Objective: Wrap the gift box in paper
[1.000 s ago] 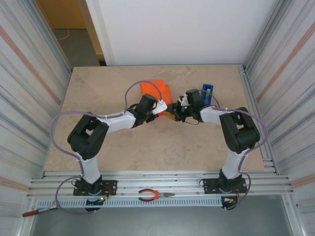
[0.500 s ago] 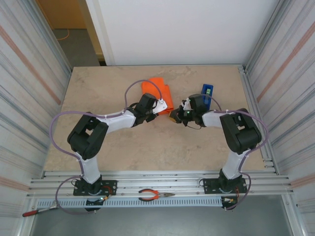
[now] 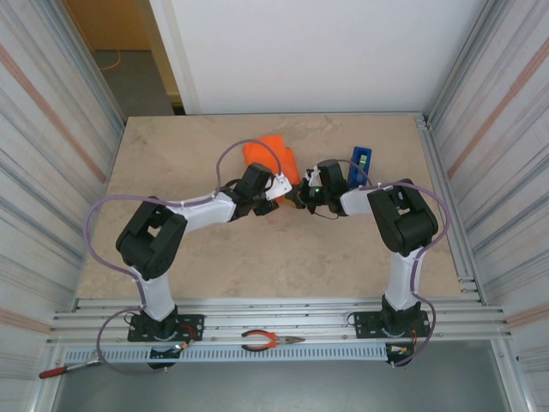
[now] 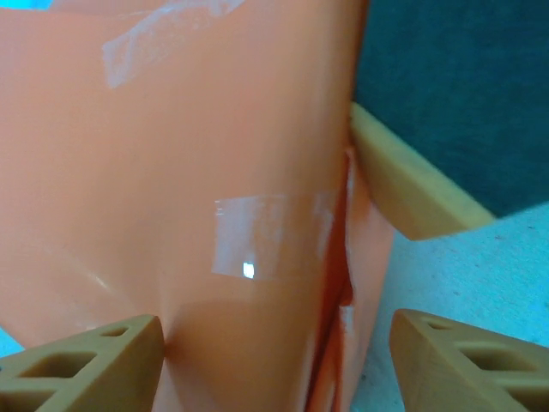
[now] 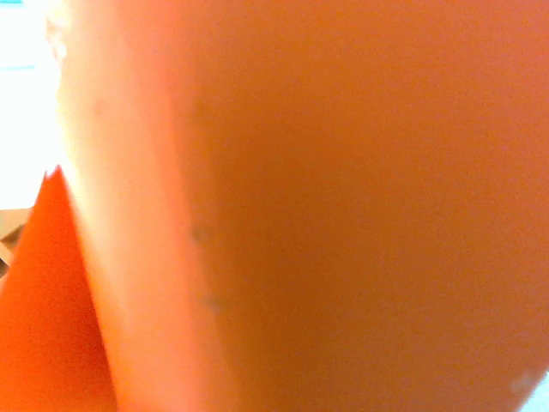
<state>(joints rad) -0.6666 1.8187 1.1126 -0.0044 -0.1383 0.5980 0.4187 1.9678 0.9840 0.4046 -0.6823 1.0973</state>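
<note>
The gift box (image 3: 273, 160) is a compact orange block at the back middle of the table, fully covered by the paper (image 4: 214, 172), which carries clear tape strips (image 4: 257, 245). My left gripper (image 3: 283, 190) is at the block's near right corner. In the left wrist view this gripper (image 4: 274, 360) is open, its tan fingers (image 4: 94, 365) on either side of the wrapped block's near end, the left one touching the paper. My right gripper (image 3: 300, 196) meets the block from the right, shut. One of its fingers (image 4: 403, 184) lies against the paper's edge. Orange paper (image 5: 326, 215) lies right against the right wrist camera.
A blue tape dispenser (image 3: 361, 161) stands just right of the right arm's wrist. Corrugated metal walls (image 3: 60, 146) close in both sides of the beige table (image 3: 257, 257). Orange-handled pliers (image 3: 266, 341) lie on the front rail between the arm bases.
The right gripper drew back to the right half a second ago and has returned left against the wrapped block. The left jaws have spread wider. The left arm has stayed put.
</note>
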